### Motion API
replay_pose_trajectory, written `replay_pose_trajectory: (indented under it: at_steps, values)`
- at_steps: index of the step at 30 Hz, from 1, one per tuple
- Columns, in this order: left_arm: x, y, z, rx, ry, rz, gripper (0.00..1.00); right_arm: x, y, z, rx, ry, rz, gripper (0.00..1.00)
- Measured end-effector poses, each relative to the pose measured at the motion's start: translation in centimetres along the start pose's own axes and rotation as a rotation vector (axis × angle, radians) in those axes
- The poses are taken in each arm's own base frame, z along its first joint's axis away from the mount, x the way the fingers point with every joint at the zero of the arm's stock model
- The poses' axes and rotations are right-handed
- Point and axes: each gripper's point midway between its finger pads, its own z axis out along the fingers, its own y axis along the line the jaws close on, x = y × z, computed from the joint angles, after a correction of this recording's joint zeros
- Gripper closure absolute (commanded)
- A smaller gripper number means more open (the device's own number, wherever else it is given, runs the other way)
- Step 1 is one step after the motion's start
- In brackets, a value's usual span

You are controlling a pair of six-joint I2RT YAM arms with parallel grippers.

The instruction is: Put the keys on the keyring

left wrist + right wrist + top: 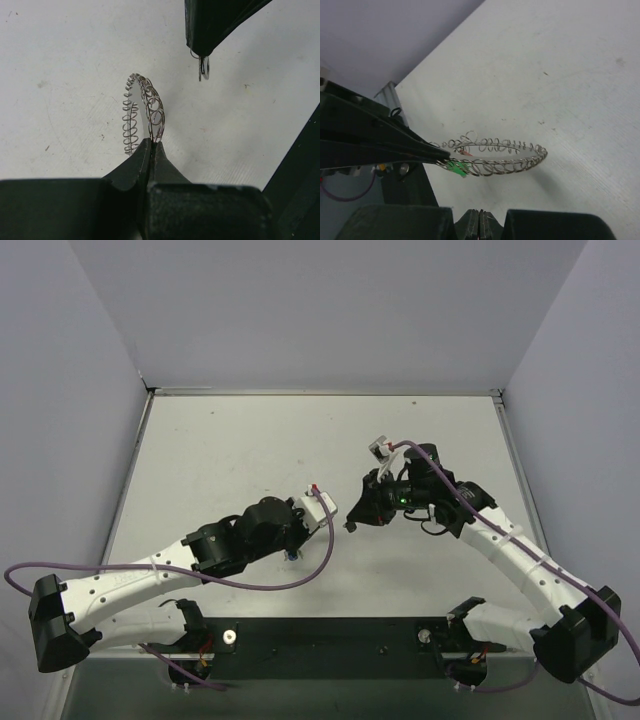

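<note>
1 overhead, 2 close wrist views

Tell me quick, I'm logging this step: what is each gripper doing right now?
Left gripper: closed, holding the keyring by its edge.
Right gripper: closed on a small metal piece at its tip.

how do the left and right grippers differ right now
The left gripper pinches the keyring by its edge; the right gripper pinches only a small silvery metal piece. The keyring in the left gripper carries a green-headed key; the piece in the right gripper hangs alone. Both are shut.
</note>
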Motion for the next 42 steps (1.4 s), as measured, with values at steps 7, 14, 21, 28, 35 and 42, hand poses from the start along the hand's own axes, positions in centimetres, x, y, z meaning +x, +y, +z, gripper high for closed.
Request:
replay_pose_trajectory:
  at_steps: [7, 14, 21, 28, 35, 42]
  values:
    - [-0.5, -0.2, -0.4, 0.014, -0.022, -0.004, 1.00, -2.0, 3.6, -0.7, -0.177, -0.076, -0.045, 1.00]
    - [-0.8, -0.3, -0.5, 0.021, -0.033, -0.006, 1.00, -2.8, 5.9, 0.4, -0.284, -0.084, -0.031, 1.00]
    - [-0.8, -0.4, -0.5, 0.026, -0.034, -0.006, 1.00, -2.6, 7.1, 1.7, -0.327, -0.052, -0.033, 1.00]
    - [-0.8, -0.4, -0.5, 0.028, -0.034, -0.007, 1.00, -2.5, 7.8, 2.2, -0.343, -0.030, -0.057, 1.00]
    - [-0.8, -0.4, -0.5, 0.028, -0.034, -0.006, 1.00, -1.6, 8.0, 2.8, -0.319, 0.012, -0.099, 1.00]
    - [-0.8, -0.4, -0.5, 0.028, -0.034, -0.006, 1.00, -1.2, 6.7, 3.5, -0.237, 0.038, -0.105, 1.00]
